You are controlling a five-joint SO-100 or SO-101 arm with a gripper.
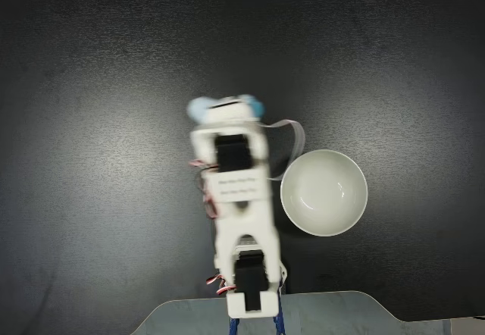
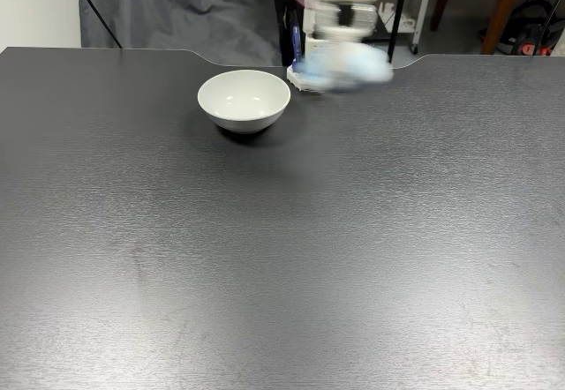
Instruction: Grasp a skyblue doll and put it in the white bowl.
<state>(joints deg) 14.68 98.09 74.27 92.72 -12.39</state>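
The skyblue doll (image 1: pixel 198 109) shows as a blurred pale-blue lump at the tip of the white arm, in both fixed views. My gripper (image 1: pixel 226 112) is shut on it, and the arm's body hides the fingers from above. From the front, the doll (image 2: pixel 351 65) hangs blurred above the table under the gripper (image 2: pixel 346 55). It is to the right of the white bowl (image 2: pixel 244 112) and apart from it. From above, the glossy, empty bowl (image 1: pixel 324 206) sits right of the arm, below the doll's level in the picture.
The arm's base (image 1: pixel 251 293) stands at the notched edge of the dark table (image 1: pixel 91 123). A flat white cable (image 1: pixel 292 134) loops from the wrist towards the bowl. Behind the table are a grey cloth (image 2: pixel 168 19) and stand legs (image 2: pixel 402 11).
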